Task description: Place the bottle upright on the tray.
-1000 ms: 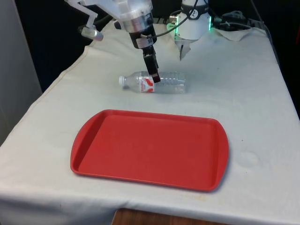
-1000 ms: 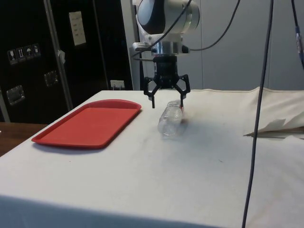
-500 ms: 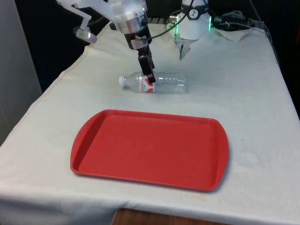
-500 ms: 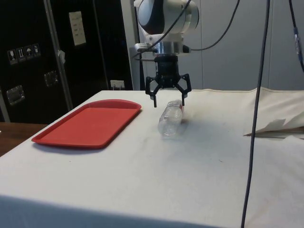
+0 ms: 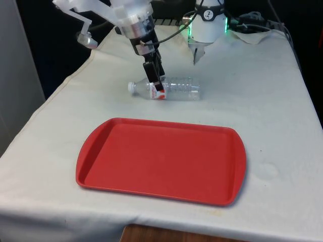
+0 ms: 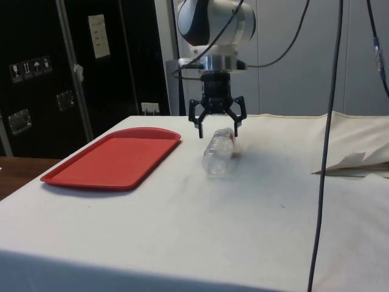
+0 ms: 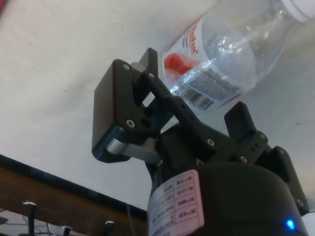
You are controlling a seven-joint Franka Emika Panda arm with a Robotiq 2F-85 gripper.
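I judge this the approach step: pincer [image 6: 217,129] spread wide, empty, bottle [image 6: 219,152] lying directly beneath. Next: lower, clamp, then tray [image 6: 109,163].

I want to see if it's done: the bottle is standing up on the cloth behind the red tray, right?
Not quite. The bottle is lying on its side, not standing, as the front view shows. It is on the cloth behind the red tray.
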